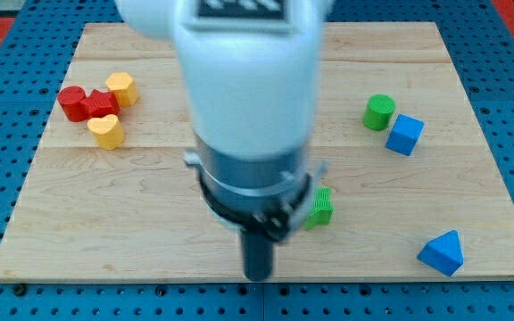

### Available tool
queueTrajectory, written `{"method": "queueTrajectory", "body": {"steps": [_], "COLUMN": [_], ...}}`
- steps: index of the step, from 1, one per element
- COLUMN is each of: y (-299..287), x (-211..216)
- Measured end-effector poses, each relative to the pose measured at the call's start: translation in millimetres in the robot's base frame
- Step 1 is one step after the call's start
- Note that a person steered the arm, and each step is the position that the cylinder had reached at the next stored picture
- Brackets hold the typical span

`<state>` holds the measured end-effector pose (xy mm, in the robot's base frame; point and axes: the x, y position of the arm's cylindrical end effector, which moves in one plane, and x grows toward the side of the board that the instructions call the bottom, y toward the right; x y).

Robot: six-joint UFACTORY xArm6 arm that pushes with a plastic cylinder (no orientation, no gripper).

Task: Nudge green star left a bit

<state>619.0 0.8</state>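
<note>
The green star lies at the board's lower middle-right, its left part hidden behind my arm. My arm now fills the view's middle. My tip is at the board's bottom edge, below and left of the green star and apart from it.
A green cylinder and a blue cube sit at the right. A blue wedge-like block is at the bottom right. Two red blocks and two yellow blocks cluster at the upper left on the wooden board.
</note>
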Motion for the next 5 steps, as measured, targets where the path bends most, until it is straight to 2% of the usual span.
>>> {"method": "queueTrajectory", "body": {"steps": [2, 3, 4, 5], "y": [120, 108, 34, 14], "x": [-30, -66, -66, -85]}}
